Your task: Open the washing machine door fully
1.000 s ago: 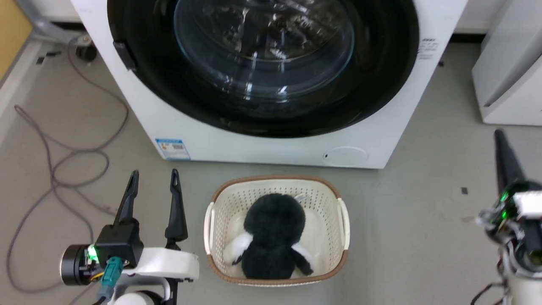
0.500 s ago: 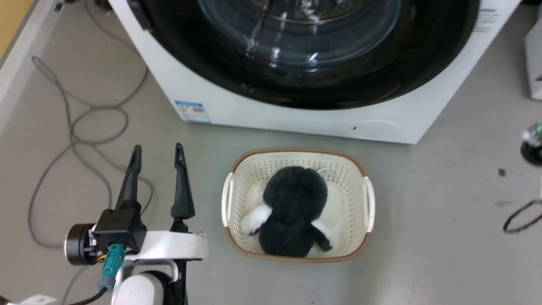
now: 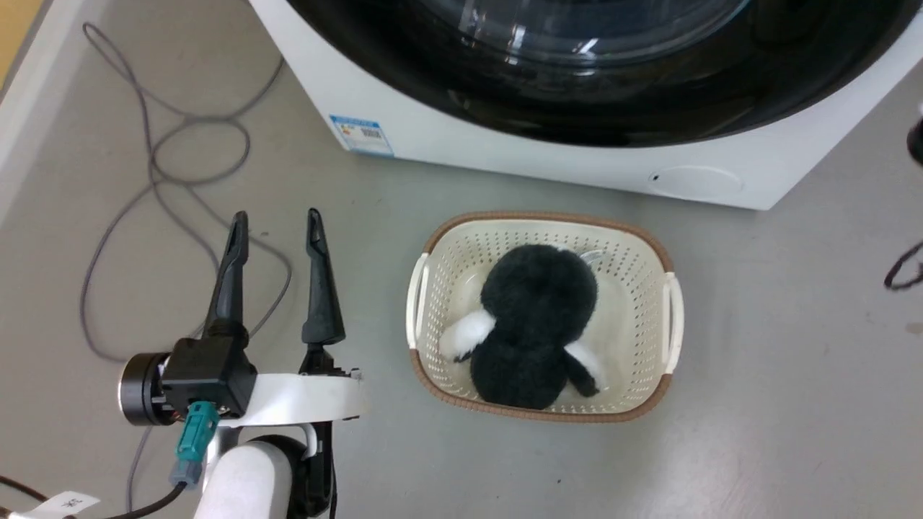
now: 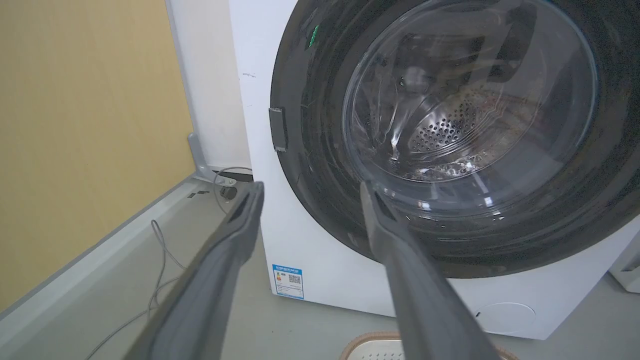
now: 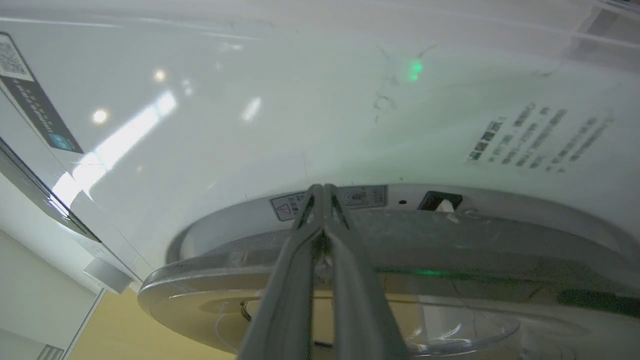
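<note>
The washing machine door [image 3: 577, 101], a glossy black disc with a clear glass bowl, spans the top of the head view. In the left wrist view the washing machine door [image 4: 500, 250] faces me, steel drum visible through the glass. My left gripper [image 3: 276, 215] hangs open over the floor, left of the basket and short of the machine, and the same left gripper [image 4: 312, 185] holds nothing. My right gripper [image 5: 322, 187] is shut and empty. Its tips sit at the seam between the door's rim [image 5: 200, 295], seen edge-on, and the white machine front [image 5: 300, 100].
A cream basket [image 3: 670, 317] holding a black-and-white plush toy [image 3: 537, 324] stands on the floor before the machine. Grey cable [image 3: 166, 166] loops on the floor at the left. A small oval flap [image 3: 696, 180] marks the machine's lower right. A yellow wall [image 4: 75, 125] bounds the left.
The whole head picture has shifted, so the camera moved. The right gripper, seen at the right edge a second ago, has left that view. The left gripper stays open.
</note>
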You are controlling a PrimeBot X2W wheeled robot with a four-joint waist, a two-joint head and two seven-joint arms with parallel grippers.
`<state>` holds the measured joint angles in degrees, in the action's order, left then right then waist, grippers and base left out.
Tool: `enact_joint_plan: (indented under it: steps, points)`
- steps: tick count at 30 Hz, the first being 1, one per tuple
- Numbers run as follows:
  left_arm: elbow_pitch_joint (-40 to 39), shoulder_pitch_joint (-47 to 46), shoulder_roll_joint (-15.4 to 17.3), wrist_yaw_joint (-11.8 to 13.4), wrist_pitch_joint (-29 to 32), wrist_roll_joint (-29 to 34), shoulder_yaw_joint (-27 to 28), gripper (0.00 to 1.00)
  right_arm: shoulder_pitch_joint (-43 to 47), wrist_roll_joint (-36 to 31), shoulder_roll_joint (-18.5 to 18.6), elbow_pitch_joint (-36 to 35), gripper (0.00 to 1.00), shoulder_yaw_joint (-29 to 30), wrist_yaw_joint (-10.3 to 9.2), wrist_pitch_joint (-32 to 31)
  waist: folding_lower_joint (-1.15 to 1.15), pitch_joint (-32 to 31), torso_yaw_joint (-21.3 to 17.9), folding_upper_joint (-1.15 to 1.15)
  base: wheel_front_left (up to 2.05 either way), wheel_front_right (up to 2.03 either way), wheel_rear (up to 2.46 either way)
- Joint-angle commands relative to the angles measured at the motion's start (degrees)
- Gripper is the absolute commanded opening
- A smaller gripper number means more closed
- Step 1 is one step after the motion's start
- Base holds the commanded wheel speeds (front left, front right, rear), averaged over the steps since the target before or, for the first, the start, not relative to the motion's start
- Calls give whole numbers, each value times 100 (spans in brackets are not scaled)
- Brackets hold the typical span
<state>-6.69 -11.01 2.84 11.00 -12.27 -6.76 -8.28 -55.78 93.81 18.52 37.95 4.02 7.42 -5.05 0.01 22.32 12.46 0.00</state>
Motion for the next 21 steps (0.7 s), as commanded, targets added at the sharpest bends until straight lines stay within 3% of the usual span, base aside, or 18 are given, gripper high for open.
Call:
enact_joint_plan:
  steps: [1,17,21]
  points:
    - [-41,-133,4,59,-76,-39,-42,100,-297,214,80,173,0,-56,6,-65,-1,102,65,0,0,0,0]
    - [-31,-275,4,198,-267,-111,-106,100,-675,1114,134,739,0,-576,7,-1395,-1,257,76,0,0,0,0]
    - [53,-231,4,146,-273,-78,-61,100,-516,996,101,721,0,-693,7,-1577,-1,150,-48,0,0,0,0]
